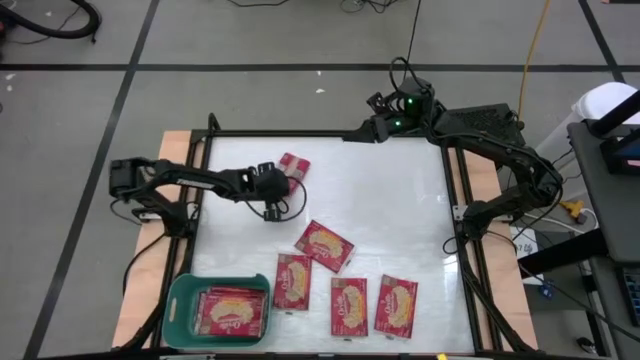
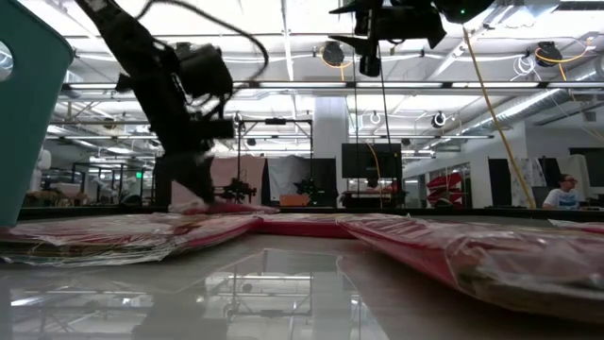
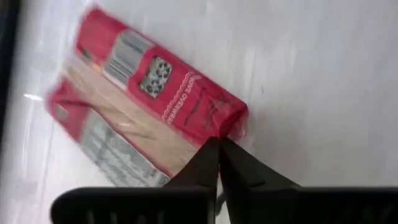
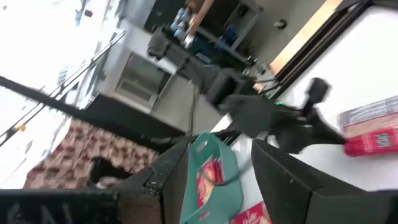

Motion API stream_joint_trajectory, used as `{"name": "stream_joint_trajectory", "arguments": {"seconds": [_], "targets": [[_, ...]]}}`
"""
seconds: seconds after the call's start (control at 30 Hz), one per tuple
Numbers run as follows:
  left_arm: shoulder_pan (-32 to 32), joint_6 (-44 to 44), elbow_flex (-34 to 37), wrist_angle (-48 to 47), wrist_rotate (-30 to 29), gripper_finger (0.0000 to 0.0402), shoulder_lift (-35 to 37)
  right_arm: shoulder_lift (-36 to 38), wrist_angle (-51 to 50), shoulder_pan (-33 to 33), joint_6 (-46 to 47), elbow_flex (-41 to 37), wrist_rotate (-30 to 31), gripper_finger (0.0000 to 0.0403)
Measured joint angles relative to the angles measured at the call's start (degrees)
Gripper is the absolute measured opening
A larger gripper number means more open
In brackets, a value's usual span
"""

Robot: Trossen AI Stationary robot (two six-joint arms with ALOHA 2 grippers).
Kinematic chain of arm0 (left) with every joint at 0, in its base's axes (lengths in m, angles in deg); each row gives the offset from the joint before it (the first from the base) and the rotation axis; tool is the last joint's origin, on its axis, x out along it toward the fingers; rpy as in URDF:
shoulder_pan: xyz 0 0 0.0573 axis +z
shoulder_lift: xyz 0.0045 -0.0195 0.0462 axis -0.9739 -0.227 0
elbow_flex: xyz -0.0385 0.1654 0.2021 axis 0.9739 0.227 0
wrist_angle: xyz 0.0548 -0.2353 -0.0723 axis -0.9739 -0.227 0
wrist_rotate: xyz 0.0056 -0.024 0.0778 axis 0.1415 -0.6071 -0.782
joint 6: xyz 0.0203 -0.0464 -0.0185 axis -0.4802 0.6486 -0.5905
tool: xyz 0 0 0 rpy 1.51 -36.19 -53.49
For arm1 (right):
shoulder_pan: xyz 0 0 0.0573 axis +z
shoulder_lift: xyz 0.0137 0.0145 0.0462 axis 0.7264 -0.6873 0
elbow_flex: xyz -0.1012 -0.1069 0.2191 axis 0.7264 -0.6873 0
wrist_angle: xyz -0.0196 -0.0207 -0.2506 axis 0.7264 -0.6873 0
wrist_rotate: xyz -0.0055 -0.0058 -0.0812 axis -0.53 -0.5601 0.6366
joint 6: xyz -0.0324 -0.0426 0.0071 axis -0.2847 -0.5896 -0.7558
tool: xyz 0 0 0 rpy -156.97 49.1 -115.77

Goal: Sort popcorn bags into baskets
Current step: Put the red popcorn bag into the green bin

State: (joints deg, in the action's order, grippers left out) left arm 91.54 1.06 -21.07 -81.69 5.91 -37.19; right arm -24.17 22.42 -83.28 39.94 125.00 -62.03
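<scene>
the white tabletop [image 1: 380, 200] carries four red popcorn bags [image 1: 346, 307] loose near its front edge. the teal basket [image 1: 180, 300] at the front left corner holds more, piled one over another. the left gripper [image 3: 219, 144] is clenched on the edge of another bag [image 1: 294, 165] lying back-side up at the rear. the right gripper [image 4: 214, 163] hangs parted above the rear edge.

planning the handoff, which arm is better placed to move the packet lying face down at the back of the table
Left. Its tool is shut on the edge of that face-down packet, and the basket sits on its side. The right tool is parked high at the back edge, holding nothing.
</scene>
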Motion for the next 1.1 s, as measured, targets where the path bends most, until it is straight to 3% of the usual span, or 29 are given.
{"name": "stream_joint_trajectory", "arguments": {"seconds": [0.2, 0.33, 0.53, 0.8, 1.1], "targets": [[0.03, 9.32, -0.04, 0.52, 5.64, 0.0004, 11.00, 0.95, 0.07, 3.87, 0.99, -0.02, 9.01, 0.0169], [0.07, 19.18, -0.04, 0.84, 11.38, 0.0003, 18.78, 1.16, 0.07, 8.28, 0.92, -0.02, 17.09, 0.0169], [0.20, 36.66, -0.06, 4.77, 19.11, 0.0002, 26.67, 3.69, -3.42, 13.49, 2.43, -0.02, 23.35, 0.0169], [0.22, 49.11, -0.09, 10.33, 24.84, 0.0001, 33.65, 8.84, -9.40, 21.04, 2.15, 0.00, 38.30, 0.0169], [-0.65, 57.64, -0.11, 18.19, 30.33, 0.0001, 36.66, 8.40, -9.91, 36.34, 3.53, -0.02, 57.81, 0.0169]]}}
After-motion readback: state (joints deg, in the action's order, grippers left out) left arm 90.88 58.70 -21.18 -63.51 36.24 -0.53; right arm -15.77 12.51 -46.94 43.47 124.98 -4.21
